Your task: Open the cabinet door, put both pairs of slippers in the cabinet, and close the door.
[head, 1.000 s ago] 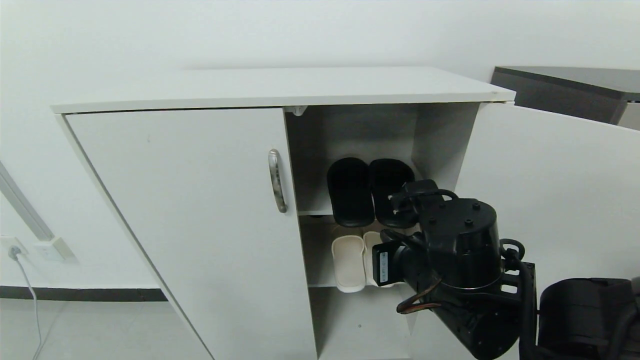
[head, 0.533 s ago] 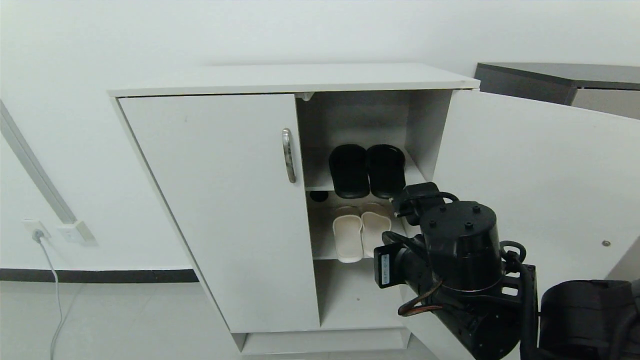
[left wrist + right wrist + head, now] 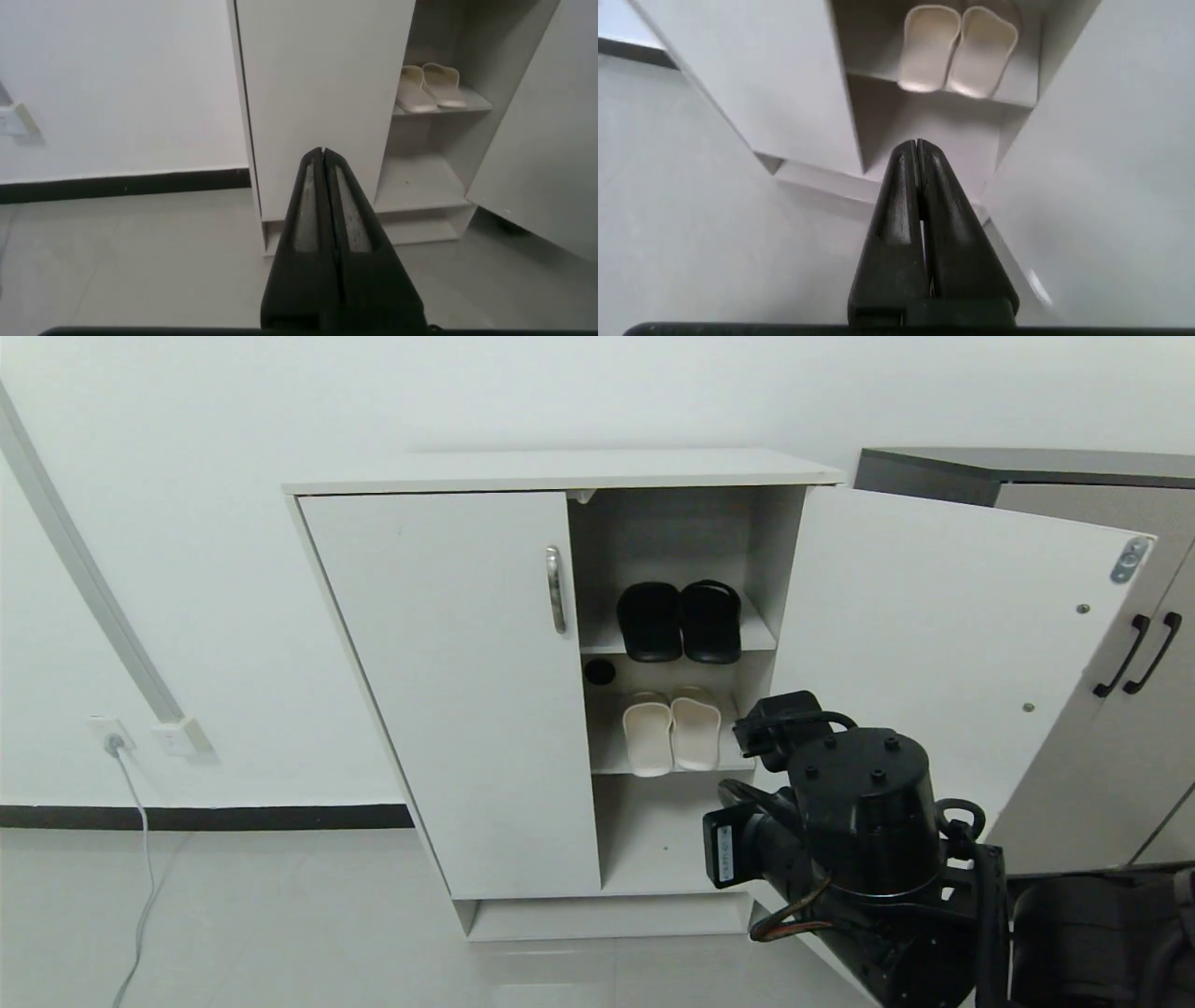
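The white cabinet (image 3: pixel 560 471) stands against the wall with its right door (image 3: pixel 934 635) swung wide and its left door (image 3: pixel 448 691) closed, a metal handle (image 3: pixel 555 590) upright along that door's inner edge. Both pairs are inside. The black slippers (image 3: pixel 680 621) sit side by side on the upper shelf (image 3: pixel 758 638), and the cream slippers (image 3: pixel 672 733) sit side by side on the middle shelf (image 3: pixel 607 761) just below.

The right tool (image 3: pixel 917 149) has its 2 fingers pressed together on nothing. It hangs above the floor (image 3: pixel 280 915), near the open compartment and apart from it, pointing in beneath the cream pair. The left tool (image 3: pixel 322 157) is pinched together the same way, also gripping nothing, and is aimed at the foot of the left door, well apart from it.

Right of the open door stands a grey cabinet (image 3: pixel 1120 756) with 2 black handles. Far left, a wall socket (image 3: pixel 112 744) has a cable trailing down to the floor.
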Robot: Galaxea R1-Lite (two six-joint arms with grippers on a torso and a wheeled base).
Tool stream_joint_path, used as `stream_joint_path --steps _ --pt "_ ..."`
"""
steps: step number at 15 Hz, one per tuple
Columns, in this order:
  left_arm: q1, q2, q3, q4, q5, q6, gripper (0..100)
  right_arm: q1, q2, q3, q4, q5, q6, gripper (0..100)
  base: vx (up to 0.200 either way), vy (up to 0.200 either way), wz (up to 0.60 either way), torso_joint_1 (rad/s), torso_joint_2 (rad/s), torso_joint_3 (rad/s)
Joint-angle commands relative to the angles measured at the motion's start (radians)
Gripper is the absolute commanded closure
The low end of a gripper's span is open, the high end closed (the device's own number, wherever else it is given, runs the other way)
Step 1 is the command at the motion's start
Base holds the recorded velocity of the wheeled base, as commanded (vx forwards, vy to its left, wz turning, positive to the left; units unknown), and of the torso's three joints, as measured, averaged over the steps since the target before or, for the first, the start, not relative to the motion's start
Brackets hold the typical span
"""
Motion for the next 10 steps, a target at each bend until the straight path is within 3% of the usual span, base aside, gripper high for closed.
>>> stream_joint_path --steps 1,10 --pt "0.0 0.0 0.0 0.0 0.0 0.0 100 -0.002 0.002 0.025 -0.032 0.002 -0.009 100 0.0 0.0 0.0 0.0 0.0 0.0" --pt "0.0 0.0 0.0 0.0 0.0 0.0 100 -0.008 0.009 0.071 -0.078 0.022 -0.048 100 0.0 0.0 0.0 0.0 0.0 0.0"
